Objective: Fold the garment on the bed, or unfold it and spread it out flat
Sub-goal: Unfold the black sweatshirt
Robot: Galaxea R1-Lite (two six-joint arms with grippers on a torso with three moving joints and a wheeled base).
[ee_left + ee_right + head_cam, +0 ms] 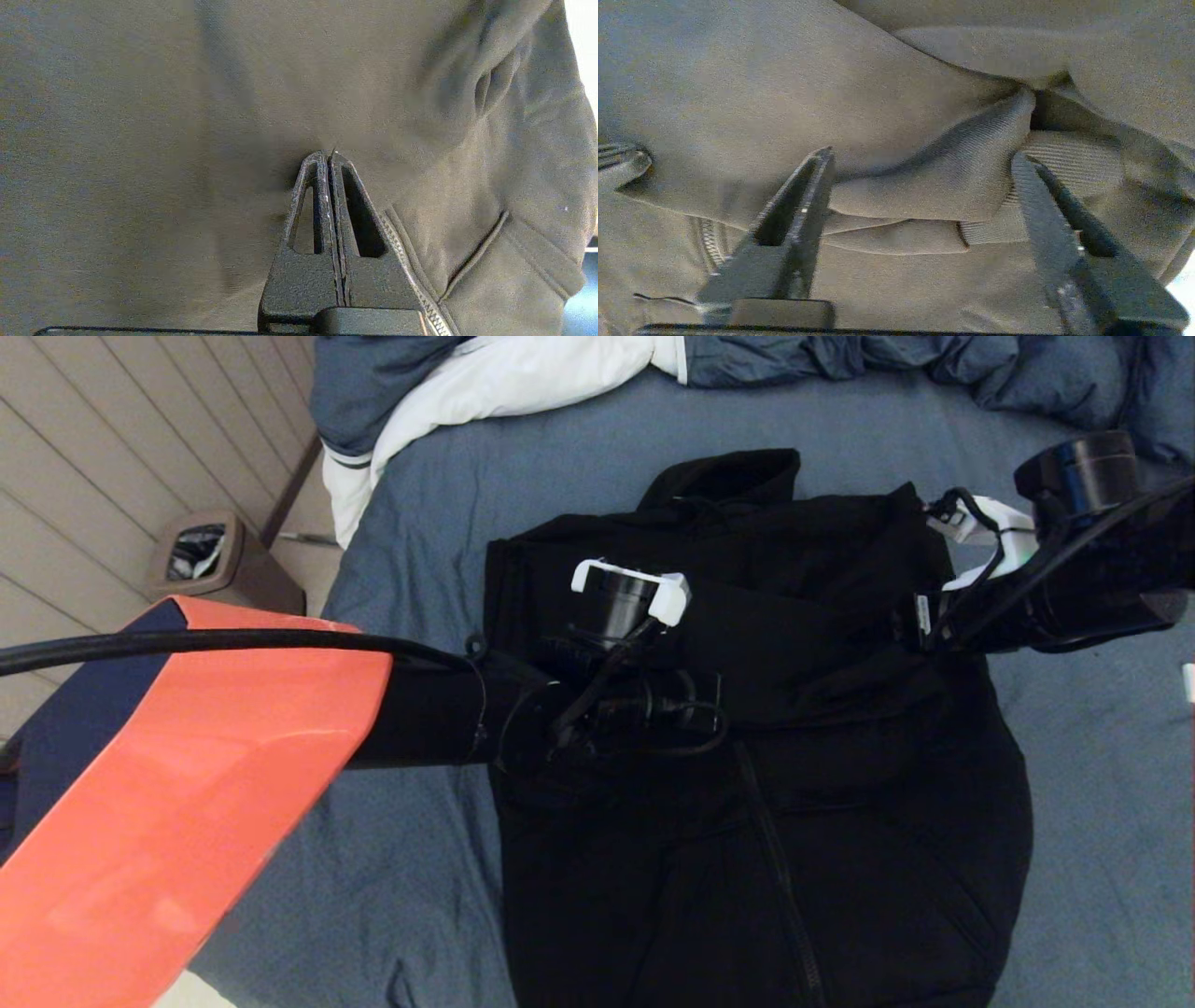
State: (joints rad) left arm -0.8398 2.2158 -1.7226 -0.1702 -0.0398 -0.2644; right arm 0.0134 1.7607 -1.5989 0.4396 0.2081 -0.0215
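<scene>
Bed | garment spread | left gripper jaws together | right gripper jaws apart

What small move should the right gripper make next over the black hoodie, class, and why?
Probably close the right gripper on the hoodie: it is open, with a ribbed cuff lying loose between its fingers. The left gripper is shut, tips against the fabric beside the zipper.

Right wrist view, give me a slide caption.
Right gripper open over the black hoodie's ribbed cuff, sleeve folded across the body.
</scene>
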